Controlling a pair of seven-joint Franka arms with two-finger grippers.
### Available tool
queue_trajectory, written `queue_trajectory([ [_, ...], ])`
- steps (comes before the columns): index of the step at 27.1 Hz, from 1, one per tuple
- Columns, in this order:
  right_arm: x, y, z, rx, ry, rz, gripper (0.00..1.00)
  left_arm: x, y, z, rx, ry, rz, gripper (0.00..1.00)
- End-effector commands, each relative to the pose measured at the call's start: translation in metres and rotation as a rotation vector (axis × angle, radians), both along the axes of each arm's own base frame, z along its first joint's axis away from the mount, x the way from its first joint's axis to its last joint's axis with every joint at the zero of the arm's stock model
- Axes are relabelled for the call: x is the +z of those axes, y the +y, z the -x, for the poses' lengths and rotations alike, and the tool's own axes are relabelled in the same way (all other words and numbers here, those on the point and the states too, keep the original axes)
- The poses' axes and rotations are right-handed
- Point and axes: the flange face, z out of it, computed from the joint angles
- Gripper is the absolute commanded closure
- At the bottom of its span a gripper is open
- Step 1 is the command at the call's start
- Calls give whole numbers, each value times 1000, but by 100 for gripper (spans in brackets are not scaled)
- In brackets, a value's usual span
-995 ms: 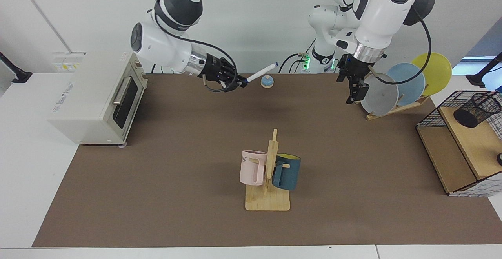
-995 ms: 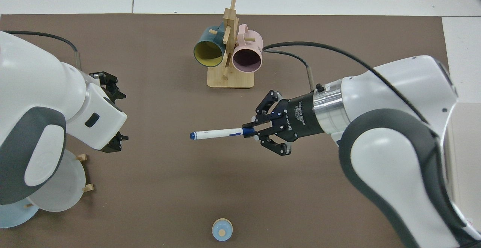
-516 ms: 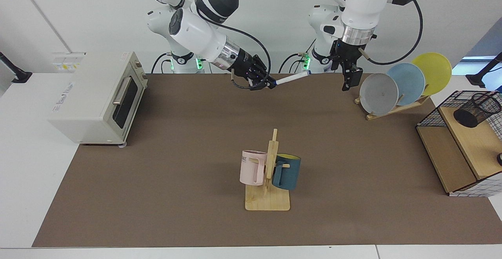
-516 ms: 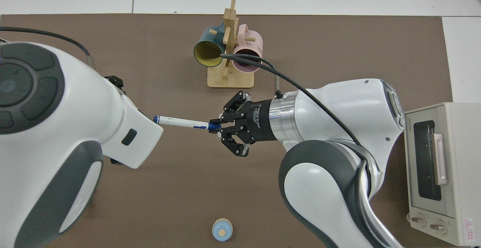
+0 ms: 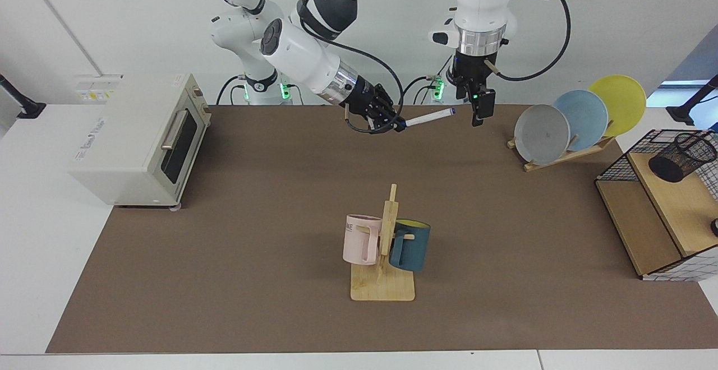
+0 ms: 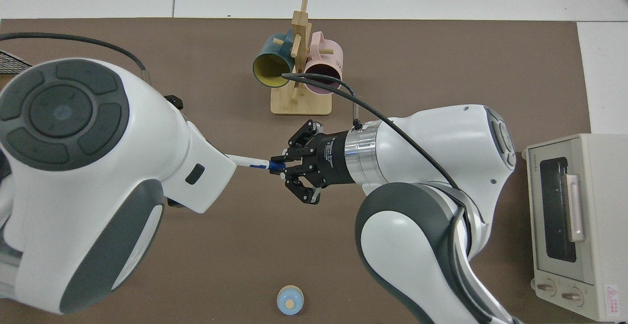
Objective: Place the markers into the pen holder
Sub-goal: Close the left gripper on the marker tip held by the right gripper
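The right hand (image 5: 399, 125) is clamped on one end of the marker (image 5: 429, 117), holding it above the far side of the counter (image 5: 269, 202) with the dark blue cap in its fingers and the other end pointing toward the left hand (image 5: 478, 113). The left hand hangs pointing down just past that end, not touching it, and it is open; in the top view its arm hides it and covers the marker's free end. The pen holder (image 5: 681, 157) lies tilted on the wire rack's wooden shelf (image 5: 676, 204), well apart from both hands, beyond the plates (image 5: 580, 118).
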Motion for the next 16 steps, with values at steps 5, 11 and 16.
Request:
queue_trajectory([
  [5,0,6,3,10,-25,-6,100,-8,-30,3,-52,-7,42,0],
  [11,0,6,3,10,-25,-6,100,-11,-35,6,-76,-5,48,40],
  [16,0,6,3,11,-26,-6,100,-11,-36,6,-106,-7,49,100],
])
